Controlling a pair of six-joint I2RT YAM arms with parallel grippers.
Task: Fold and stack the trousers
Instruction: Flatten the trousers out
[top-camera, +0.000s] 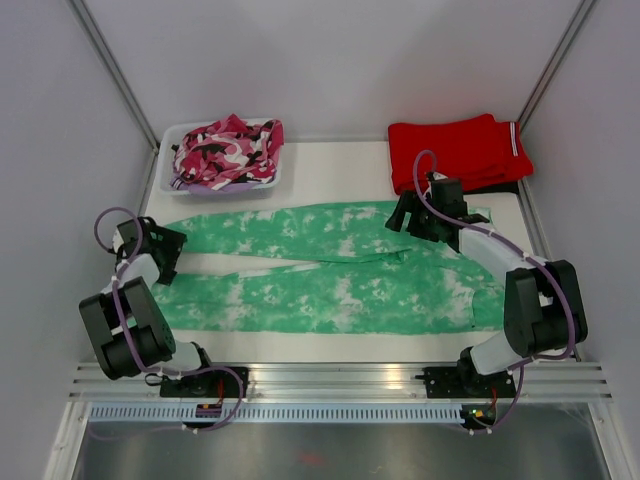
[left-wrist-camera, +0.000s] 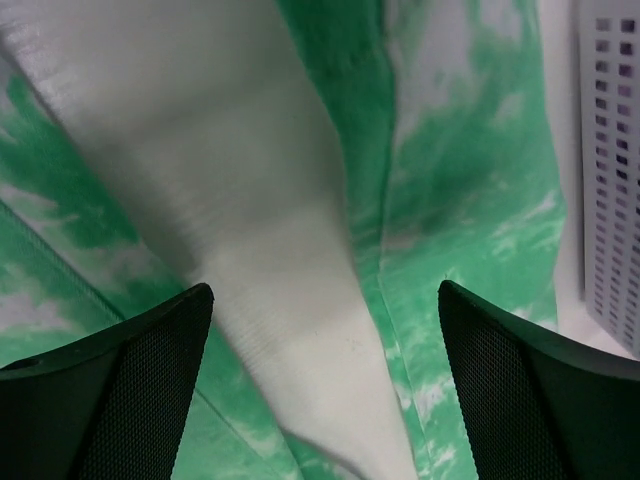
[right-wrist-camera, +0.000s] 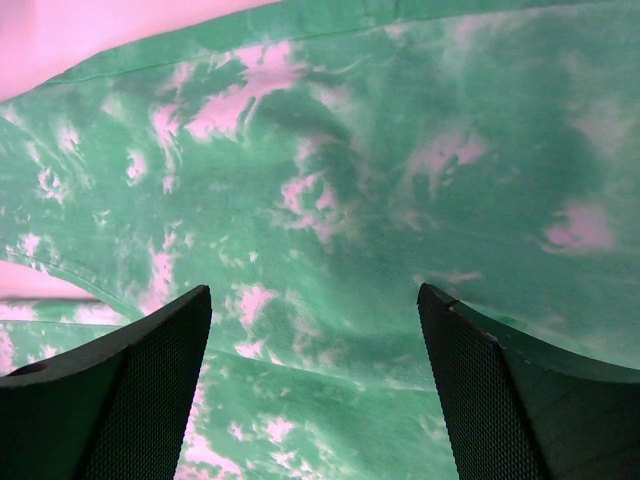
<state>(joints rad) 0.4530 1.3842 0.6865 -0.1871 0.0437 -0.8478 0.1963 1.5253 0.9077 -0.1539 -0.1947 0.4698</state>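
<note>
near edge: two arm bases on their rail, one left, one right.
item: trousers (top-camera: 330, 275), mint green with white blotches, spread flat on the table (top-camera: 340, 165), not yet folded.
long axis: runs side to side across the table. waist end lies to the right; both legs stretch left and splay into a narrow v, with bare table showing in the split.
left gripper (top-camera: 170, 250): fingers apart, holding nothing, low over that split near the cuff end, a leg on either side of it in its wrist view.
right gripper (top-camera: 408, 215): fingers apart, holding nothing, above the far leg close to the seat, cloth filling its wrist view.
nearness: left arm is nearer the cuffs, right arm nearer the waist. whether either touches the cloth cannot be told.
likely requirement: laying one leg over the other along the long axis, both ends caught together.
elsewhere: red trousers (top-camera: 455, 150) folded at far right; basket (top-camera: 162, 160) holding a camouflage garment (top-camera: 228, 148) at far left.
</note>
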